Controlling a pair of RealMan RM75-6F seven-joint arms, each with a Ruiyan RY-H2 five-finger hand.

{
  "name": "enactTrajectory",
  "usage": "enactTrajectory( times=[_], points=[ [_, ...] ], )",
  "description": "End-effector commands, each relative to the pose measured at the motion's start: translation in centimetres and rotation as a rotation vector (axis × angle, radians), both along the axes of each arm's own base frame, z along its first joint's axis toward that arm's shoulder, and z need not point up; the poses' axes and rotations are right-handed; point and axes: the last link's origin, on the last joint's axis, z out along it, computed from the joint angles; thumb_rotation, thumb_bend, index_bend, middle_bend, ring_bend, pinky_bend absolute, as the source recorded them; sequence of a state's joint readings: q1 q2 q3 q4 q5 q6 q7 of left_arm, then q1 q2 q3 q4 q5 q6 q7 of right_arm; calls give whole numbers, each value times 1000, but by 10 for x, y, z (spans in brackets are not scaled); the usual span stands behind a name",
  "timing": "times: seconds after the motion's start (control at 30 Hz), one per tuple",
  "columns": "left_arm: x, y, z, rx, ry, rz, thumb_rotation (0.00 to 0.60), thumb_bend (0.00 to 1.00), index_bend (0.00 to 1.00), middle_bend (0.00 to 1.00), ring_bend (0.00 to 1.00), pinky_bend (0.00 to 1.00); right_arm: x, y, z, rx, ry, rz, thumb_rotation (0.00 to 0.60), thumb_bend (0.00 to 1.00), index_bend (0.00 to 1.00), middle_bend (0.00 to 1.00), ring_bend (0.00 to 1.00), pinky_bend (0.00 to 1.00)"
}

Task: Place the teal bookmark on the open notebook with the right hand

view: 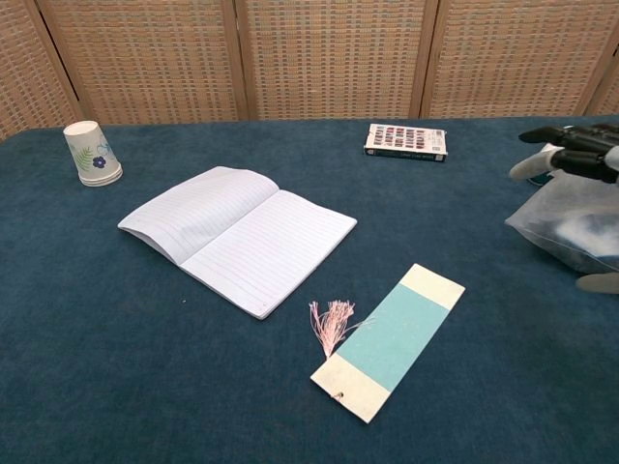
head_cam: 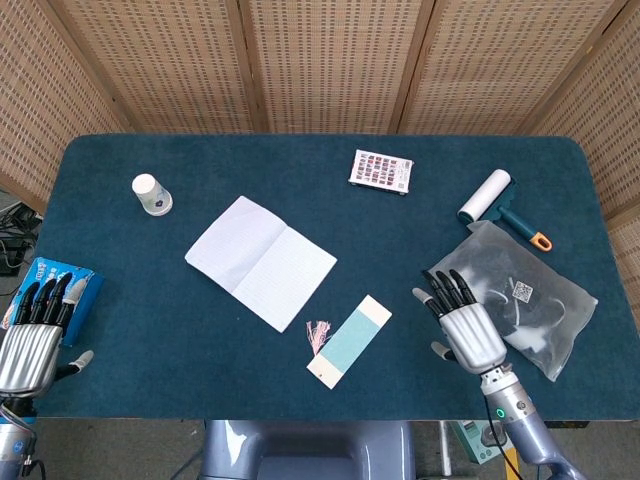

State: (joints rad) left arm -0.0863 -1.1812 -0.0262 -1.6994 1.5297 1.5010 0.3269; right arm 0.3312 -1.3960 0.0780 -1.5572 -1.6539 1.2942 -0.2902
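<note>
Bookmark (head_cam: 349,341) is lying flat on the surface (head_cam: 150,300), just beside the notebook (head_cam: 260,261), not touching it. The right robot hand (head_cam: 461,322) is hovering near it with fingers spread, gripping nothing, by the plastic bag (head_cam: 530,300). The left robot hand (head_cam: 32,335) is sitting at the surface's edge, fingers extended, empty.

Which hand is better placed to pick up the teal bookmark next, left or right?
The right hand. It hovers open just off the teal bookmark, beside the plastic bag. The left hand sits at the table's far left edge, beyond the open notebook, so it would probably need a much longer reach.
</note>
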Motion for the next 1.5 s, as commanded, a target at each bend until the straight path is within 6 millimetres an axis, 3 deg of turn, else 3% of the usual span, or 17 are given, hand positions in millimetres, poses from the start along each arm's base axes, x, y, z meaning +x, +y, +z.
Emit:
enactTrajectory(
  times=[0.03,0.2,0.6,1.03,1.5],
  points=[
    [-1,1,-1,-3,-1,2,600,0,0,0,0,0,17,-9,-13,43,5,34,600,189,219,0,0,0],
    [-3,3,-1,-6,-6,11,600,0,0,0,0,0,41,-20,-30,138,38,96,600,187,255,0,0,0],
    [-7,7,3,0,-20,27,600,0,0,0,0,0,77,-43,-62,265,156,156,600,187,338,16,0,7],
    [-11,14,3,-3,-23,51,600,0,0,0,0,0,92,-62,-76,318,263,183,600,183,330,15,0,0],
    [-13,17,0,-12,-17,62,600,0,0,0,0,0,86,-64,-94,367,318,150,600,181,334,12,0,0]
  ],
)
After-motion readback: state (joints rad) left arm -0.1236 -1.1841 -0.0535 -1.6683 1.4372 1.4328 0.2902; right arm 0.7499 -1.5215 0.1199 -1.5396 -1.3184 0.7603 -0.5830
